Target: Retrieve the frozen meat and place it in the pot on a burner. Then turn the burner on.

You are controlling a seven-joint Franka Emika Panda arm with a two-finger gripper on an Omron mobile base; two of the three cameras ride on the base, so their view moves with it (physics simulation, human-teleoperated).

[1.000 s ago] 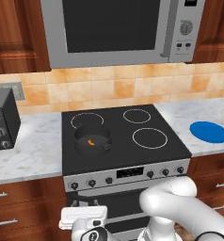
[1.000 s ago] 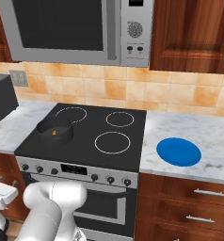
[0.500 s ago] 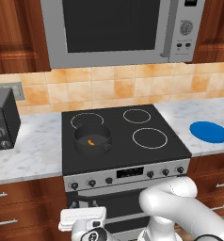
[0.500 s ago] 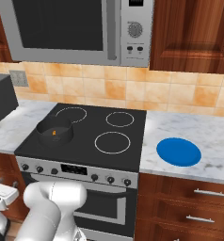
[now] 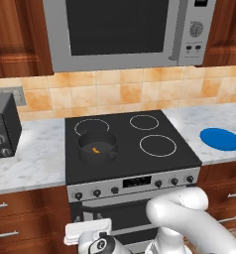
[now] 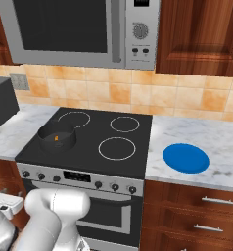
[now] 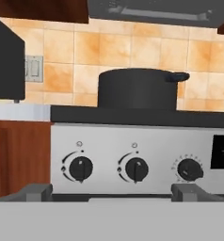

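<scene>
— Looking for what changed: only the arm has, a little, since the earlier frame. The frozen meat (image 5: 95,150) lies inside the pot (image 5: 97,147) on the stove's front-left burner.
— So placing is done; only the burner remains?
— I'd say so. The end effector (image 7: 112,192) hangs low before the front-left knobs (image 7: 80,168), fingers apart, empty, touching none.
</scene>
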